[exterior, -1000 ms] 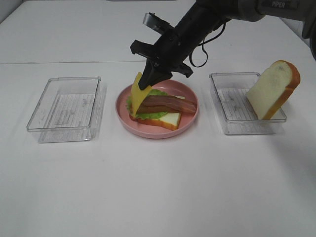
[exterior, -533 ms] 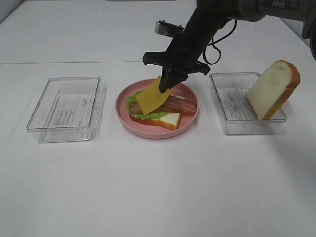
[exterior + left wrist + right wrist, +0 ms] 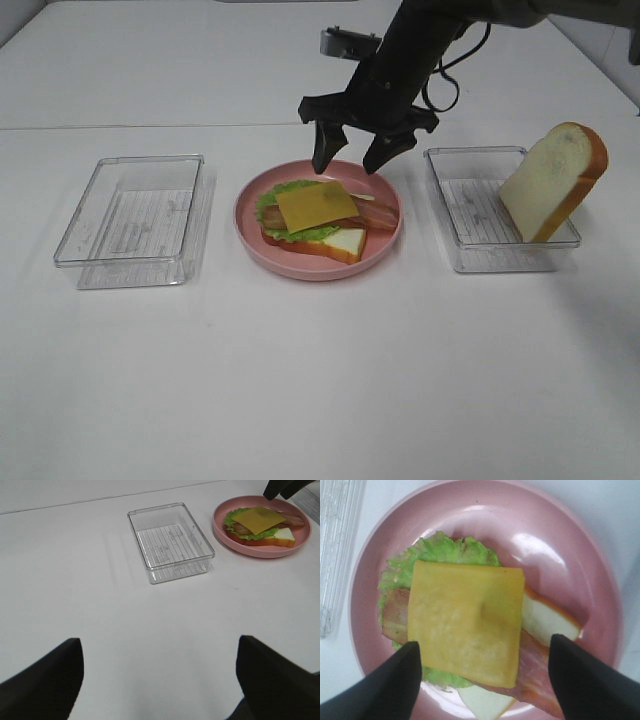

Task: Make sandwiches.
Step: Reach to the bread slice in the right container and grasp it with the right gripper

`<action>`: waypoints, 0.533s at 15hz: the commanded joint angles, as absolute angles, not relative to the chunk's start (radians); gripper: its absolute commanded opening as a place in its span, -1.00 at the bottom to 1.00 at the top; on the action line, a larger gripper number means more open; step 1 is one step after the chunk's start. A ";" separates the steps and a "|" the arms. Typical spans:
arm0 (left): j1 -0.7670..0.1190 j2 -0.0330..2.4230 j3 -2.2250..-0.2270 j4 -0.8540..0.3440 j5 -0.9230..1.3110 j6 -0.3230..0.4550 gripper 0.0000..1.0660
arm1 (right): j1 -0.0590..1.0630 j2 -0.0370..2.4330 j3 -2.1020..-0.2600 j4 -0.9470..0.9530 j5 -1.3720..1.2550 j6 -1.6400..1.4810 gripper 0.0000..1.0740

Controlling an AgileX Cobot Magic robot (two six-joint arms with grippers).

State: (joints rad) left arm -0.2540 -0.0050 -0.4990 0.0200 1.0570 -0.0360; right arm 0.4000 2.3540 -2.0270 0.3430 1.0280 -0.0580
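Right hand (image 3: 349,158) of the black arm hovering just above the far rim of the round pink plate (image 3: 250,225), jaws spread wide, gripping nothing. On the plate, an unfinished sandwich (image 3: 318,216): white bread slice, green lettuce, reddish-brown bacon strips, with the yellow cheese square (image 3: 466,622) lying flat on top. Second white bread slice with orange-brown crust (image 3: 555,181) leaning in the clear rectangular plastic tray (image 3: 470,205) to the right. Another clear rectangular tray (image 3: 170,541) left of the plate. Left hand (image 3: 160,680) spread open over the bare white surface (image 3: 320,380).
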 commanded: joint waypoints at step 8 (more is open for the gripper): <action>-0.256 -0.025 -0.498 0.024 1.045 -0.040 0.48 | 0.296 2.096 -2.031 -0.047 1.211 0.035 0.28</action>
